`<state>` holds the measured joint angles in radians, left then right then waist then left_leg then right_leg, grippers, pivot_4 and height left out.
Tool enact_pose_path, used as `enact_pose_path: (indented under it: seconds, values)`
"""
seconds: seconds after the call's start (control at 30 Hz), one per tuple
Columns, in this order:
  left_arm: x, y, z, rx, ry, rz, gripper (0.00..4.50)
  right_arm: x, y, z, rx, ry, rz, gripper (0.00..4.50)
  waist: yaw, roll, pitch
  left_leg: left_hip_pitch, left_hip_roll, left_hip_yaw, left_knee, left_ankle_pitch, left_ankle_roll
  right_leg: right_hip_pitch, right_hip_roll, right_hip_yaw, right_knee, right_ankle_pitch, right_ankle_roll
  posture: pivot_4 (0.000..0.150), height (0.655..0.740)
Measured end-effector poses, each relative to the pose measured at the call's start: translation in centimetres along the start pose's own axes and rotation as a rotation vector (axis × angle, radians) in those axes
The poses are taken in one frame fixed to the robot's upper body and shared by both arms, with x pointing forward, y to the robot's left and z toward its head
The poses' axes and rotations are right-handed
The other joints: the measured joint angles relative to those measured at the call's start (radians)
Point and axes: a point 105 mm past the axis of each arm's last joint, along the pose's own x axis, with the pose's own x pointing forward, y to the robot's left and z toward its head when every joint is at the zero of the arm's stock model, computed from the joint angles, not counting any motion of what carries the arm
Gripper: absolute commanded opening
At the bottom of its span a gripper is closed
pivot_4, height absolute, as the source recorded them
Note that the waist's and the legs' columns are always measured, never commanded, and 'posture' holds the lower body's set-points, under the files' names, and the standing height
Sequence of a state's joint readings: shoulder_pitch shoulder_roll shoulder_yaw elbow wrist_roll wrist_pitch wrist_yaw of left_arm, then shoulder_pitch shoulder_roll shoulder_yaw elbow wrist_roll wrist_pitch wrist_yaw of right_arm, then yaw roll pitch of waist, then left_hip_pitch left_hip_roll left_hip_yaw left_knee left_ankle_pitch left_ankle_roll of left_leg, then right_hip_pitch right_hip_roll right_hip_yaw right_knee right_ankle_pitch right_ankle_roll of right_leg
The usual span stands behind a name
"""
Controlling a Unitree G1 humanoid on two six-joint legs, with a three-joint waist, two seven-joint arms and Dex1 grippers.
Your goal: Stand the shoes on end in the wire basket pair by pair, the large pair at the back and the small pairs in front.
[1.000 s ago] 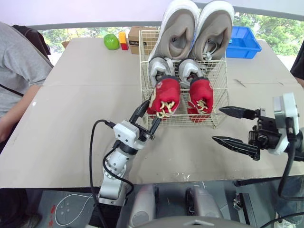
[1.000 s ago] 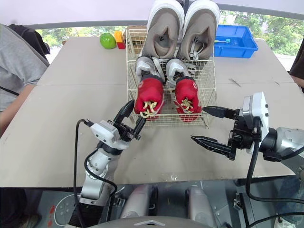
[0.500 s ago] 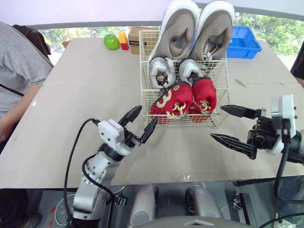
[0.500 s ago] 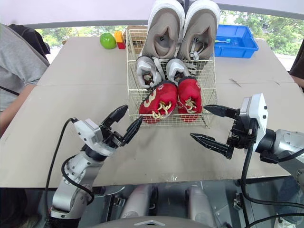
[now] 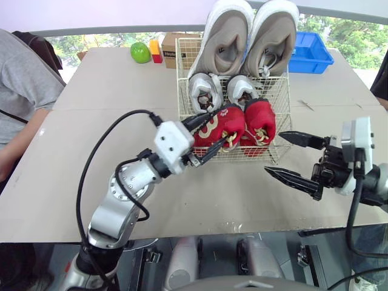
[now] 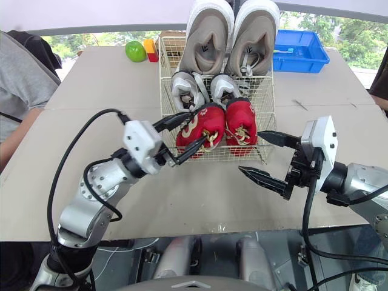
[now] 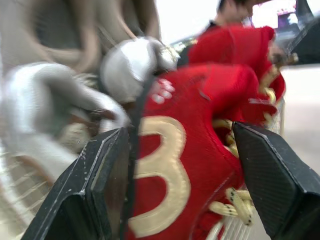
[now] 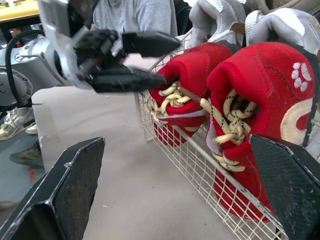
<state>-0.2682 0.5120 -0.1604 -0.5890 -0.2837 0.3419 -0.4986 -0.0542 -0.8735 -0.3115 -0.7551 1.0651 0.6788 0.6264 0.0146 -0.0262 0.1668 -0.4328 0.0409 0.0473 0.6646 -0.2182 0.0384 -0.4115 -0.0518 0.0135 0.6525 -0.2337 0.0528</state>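
- Now, in the head views you see the wire basket (image 5: 242, 156) on the surface (image 5: 109, 121). The large beige pair (image 5: 227, 36) stands on end at the back and the small grey pair (image 5: 206, 91) just in front of it.
- The basket's front row holds the left red shoe (image 5: 217, 124), tilted over against the right red shoe (image 5: 260, 120), which stands straighter.
- Your left fingers (image 5: 205, 156) are spread apart at the basket's front left corner, one above and one below the tilted shoe. You cannot tell whether they touch it.
- Your right fingers (image 5: 303, 139) are spread wide over the surface, just off the basket's front right corner, with nothing between them.
- Behind the basket you have a green apple (image 5: 140, 53), a cardboard box (image 5: 174, 42) and a blue bin (image 5: 309, 53). A person's grey sleeve (image 5: 24, 91) shows at the left edge.
- In the left wrist view, the tilted red shoe with its gold "3" (image 7: 160, 180) lies in the gap between your open left fingers. The grey shoes sit behind it.
- In the right wrist view, both red shoes show their cream laces (image 8: 220, 120) above the basket's rim, between your wide-apart right fingers. The left fingers stand open at the farther red shoe.
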Motion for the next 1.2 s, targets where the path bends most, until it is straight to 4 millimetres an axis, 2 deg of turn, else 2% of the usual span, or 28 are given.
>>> enact_pose_path:
  seconds: [0.1, 0.3, 0.37, 0.6, 0.77, 0.9, 1.07, 1.2]
  values:
    - [0.5, 0.5, 0.2, 0.036, 0.053, -0.02, 2.83, -0.1, 0.1, -0.1, 0.004, 0.005, 0.006, 4.5, -0.001, 0.0, 0.0, 0.0, 0.0, 0.0, 0.0, 0.0, 0.0, 0.0, 0.0, 0.001, 0.0, 0.0, 0.0, 0.15, 0.74]
    - [0.4, 1.3, 0.4, -0.011, 0.072, 0.065, 0.32, -0.5, 0.0, -0.8, 0.023, 0.02, 0.005, 4.5, -0.001, -0.001, 0.001, 0.0, 0.0, 0.0, 0.0, 0.0, 0.0, 0.0, 0.0, 0.001, -0.001, 0.0, 0.0, 0.15, 0.74]
    - [-0.1, 1.6, 0.4, -0.092, 0.042, 0.138, 0.04, -0.7, -0.1, -1.0, 0.023, 0.025, 0.003, 4.5, -0.001, -0.001, 0.001, 0.0, 0.001, 0.001, 0.0, 0.0, 0.0, 0.0, 0.0, 0.001, -0.001, 0.0, 0.0, 0.15, 0.74]
    - [-2.4, 2.7, 0.0, -0.44, -0.121, 0.43, 0.04, -1.0, 0.0, -1.5, 0.027, 0.035, 0.015, 4.5, -0.001, -0.003, 0.002, 0.0, 0.0, 0.0, 0.0, 0.0, 0.0, 0.0, 0.0, 0.001, -0.001, 0.0, 0.0, 0.15, 0.74]
    - [-2.6, 3.1, 0.7, -0.497, -0.17, 0.494, 0.04, -0.8, 0.0, -1.1, 0.013, 0.027, 0.029, 4.5, 0.0, -0.003, 0.002, 0.0, -0.001, 0.0, 0.0, 0.0, 0.0, 0.001, 0.001, 0.002, -0.001, 0.0, 0.0, 0.15, 0.74]
    - [-3.1, 2.3, -0.3, -0.501, -0.115, 0.503, 0.04, -0.9, -0.2, -1.2, 0.014, 0.028, 0.028, 4.5, -0.001, -0.003, 0.002, 0.0, -0.001, 0.0, 0.0, 0.0, 0.0, 0.001, 0.001, 0.002, -0.001, 0.0, 0.0, 0.15, 0.74]
    - [-3.3, 1.5, -1.4, -0.527, -0.065, 0.473, 0.04, -1.5, -0.5, -2.4, 0.052, 0.045, 0.013, 4.5, 0.001, -0.003, 0.001, 0.0, 0.0, 0.0, 0.0, 0.0, 0.0, 0.001, 0.0, 0.002, -0.002, 0.0, 0.0, 0.15, 0.74]
    - [-3.6, 1.1, -1.7, -0.565, -0.058, 0.444, 2.0, -2.4, -0.5, -3.6, 0.077, 0.07, -0.006, 4.5, 0.0, -0.002, 0.001, 0.001, 0.0, 0.001, 0.0, 0.0, 0.0, 0.001, 0.0, 0.002, -0.002, 0.0, 0.0, 0.15, 0.74]
